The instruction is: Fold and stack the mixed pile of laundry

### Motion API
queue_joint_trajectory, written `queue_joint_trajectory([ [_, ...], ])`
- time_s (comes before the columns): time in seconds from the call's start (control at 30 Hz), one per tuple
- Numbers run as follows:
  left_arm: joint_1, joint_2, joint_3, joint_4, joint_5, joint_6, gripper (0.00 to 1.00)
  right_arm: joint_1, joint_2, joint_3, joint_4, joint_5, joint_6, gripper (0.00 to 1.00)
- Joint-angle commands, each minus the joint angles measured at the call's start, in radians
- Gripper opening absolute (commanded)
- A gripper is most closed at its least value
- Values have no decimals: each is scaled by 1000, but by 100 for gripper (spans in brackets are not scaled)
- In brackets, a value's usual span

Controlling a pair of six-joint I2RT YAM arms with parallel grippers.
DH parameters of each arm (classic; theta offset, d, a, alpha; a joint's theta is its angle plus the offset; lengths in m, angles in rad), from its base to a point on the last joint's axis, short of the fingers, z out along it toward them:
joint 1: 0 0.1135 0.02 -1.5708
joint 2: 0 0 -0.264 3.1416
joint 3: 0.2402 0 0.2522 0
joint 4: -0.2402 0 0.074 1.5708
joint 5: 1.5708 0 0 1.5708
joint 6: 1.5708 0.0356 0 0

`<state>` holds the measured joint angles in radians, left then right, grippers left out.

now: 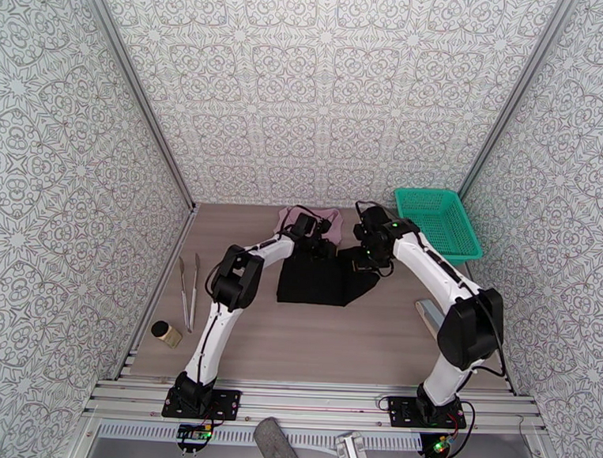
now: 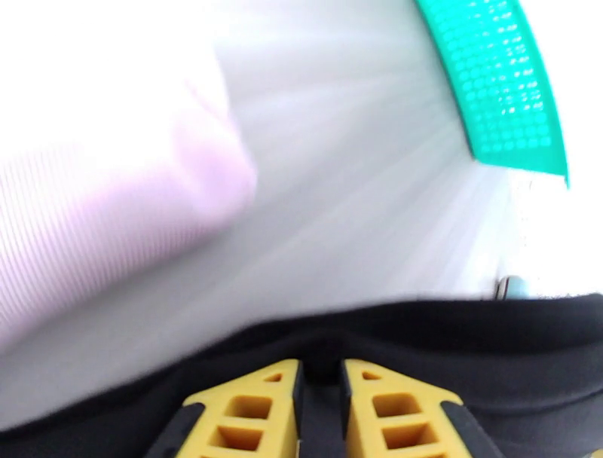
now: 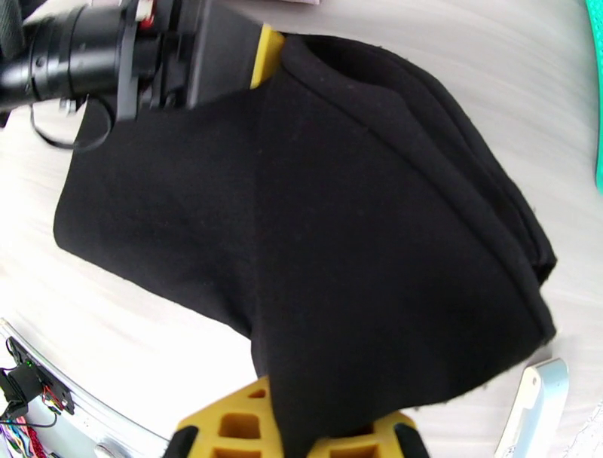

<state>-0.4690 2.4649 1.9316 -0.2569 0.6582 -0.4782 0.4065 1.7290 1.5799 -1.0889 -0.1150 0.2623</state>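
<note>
The black garment (image 3: 301, 226) spans between both tools: left tool (image 2: 321, 370) pinches its far edge, right tool (image 3: 316, 414) its right-hand corner.

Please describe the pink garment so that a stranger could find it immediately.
On the wooden table, look along the far edge by the patterned wall. The mauve-pink shirt lies there, left of the teal basket and behind the black garment. It is the only pink cloth.

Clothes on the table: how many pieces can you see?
2. A black garment lies in the middle of the table; a mauve-pink shirt sits just behind it, farther back. Others could be hidden underneath.
</note>
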Motion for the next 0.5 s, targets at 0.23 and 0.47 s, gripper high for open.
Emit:
queue_joint_trajectory([
  [0.23,7,-230,-234,171,-40,-18,35,-10,-33,6,-128,248,-63,0],
  [0.47,61,-511,-541,167,-91,33,36,-54,-10,50,-159,289,-139,0],
])
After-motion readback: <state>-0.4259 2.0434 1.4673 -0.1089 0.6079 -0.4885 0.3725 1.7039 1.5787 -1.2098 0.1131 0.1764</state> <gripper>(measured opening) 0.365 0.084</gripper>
